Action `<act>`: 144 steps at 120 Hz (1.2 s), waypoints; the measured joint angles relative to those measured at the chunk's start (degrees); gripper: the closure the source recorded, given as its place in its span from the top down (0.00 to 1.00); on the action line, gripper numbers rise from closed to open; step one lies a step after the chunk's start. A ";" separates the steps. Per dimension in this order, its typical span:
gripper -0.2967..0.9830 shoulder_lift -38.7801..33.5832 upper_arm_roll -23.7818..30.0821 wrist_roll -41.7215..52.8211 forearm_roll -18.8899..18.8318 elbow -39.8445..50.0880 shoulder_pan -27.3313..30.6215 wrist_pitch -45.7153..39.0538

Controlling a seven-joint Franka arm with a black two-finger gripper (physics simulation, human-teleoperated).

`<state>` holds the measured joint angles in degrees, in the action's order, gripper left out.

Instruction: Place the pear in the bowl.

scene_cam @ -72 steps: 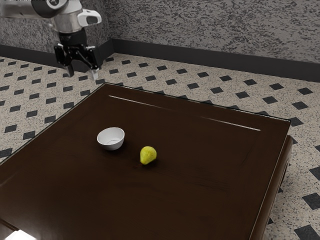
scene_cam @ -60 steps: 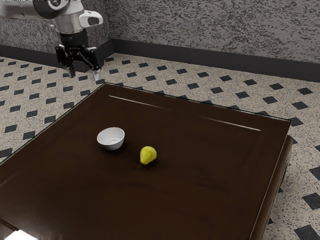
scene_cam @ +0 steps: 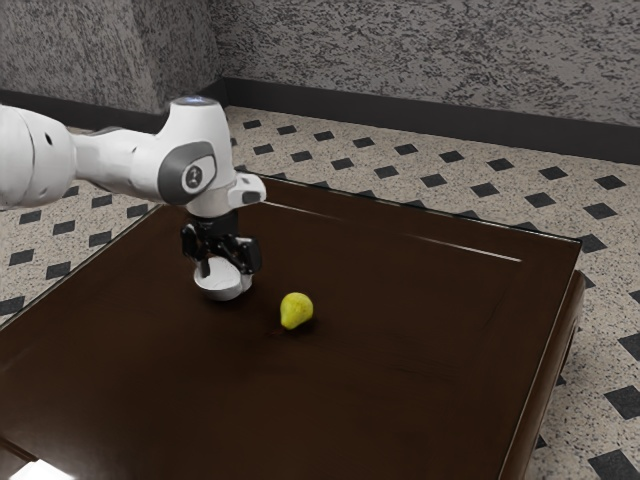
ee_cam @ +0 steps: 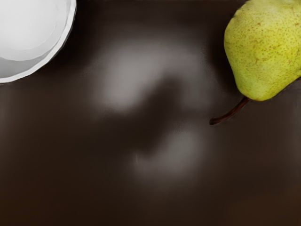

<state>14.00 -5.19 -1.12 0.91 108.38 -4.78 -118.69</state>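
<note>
Your hand is hanging low at the white bowl, its two fingers standing apart, released. The pear is lying on the dark brown worktop, outside the bowl, near your hand and toward the exterior view's right, its stem showing in the wrist view.

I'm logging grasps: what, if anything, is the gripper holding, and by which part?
Nothing: the open gripper holds neither the pear nor the bowl.
</note>
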 joint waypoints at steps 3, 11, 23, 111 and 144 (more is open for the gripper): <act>0.76 0.37 0.01 0.16 0.01 -0.17 -0.32 -1.72; 0.76 1.50 0.06 0.53 0.26 -1.56 -0.55 -5.37; 0.76 4.44 0.40 1.01 1.11 -3.88 -0.87 -8.94; 0.76 18.12 0.46 2.96 5.11 -9.57 -5.12 -13.38; 0.75 19.99 0.46 3.42 5.15 -11.28 -5.08 -13.36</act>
<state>33.98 -4.74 2.30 6.06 97.10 -9.86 -132.06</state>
